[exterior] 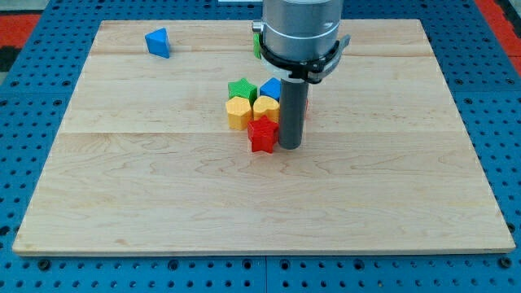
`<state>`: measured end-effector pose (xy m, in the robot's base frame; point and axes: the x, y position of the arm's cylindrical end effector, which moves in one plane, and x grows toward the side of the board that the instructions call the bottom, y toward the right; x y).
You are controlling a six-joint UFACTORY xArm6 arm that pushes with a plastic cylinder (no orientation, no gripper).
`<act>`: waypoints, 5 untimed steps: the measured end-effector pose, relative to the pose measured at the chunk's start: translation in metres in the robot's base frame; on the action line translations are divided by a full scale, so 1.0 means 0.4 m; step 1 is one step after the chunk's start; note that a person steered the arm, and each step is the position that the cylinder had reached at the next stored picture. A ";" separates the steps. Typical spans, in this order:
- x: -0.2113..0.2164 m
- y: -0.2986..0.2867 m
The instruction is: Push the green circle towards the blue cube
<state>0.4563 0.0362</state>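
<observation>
Tip: my tip [291, 146] rests on the board just right of the red star [262, 135], touching or nearly so; bare rod, nothing to open or close, nothing clamped.

Cluster: green star [242, 88], blue cube [271, 88], yellow hexagon-like block [238, 113] and yellow heart [265, 107] packed together at board centre; red star at the cluster's lower edge; a sliver of red shows right of the rod, shape not readable.

Green circle: only a green sliver [257, 42] visible at the view's top, left of the arm's housing [299, 32]; mostly hidden, shape not confirmed; taken as the target.

Blue cube: in the cluster's upper right, just left of the rod.

Key relation: green circle lies toward the view's top from my tip, slightly left; blue cube sits between the two; so my tip is on the wrong side for the push.

Judgement: tip must go round to the circle's far, upper side, then push toward the view's bottom.

Risk: disturbing the cluster on the way out.

Other: blue triangle [159, 42] at upper left, well apart; wooden board [391, 203].
</observation>
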 end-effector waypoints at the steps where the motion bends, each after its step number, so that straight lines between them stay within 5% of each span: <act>1: -0.019 -0.007; 3: -0.019 -0.038; 5: -0.042 0.237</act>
<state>0.4395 0.1308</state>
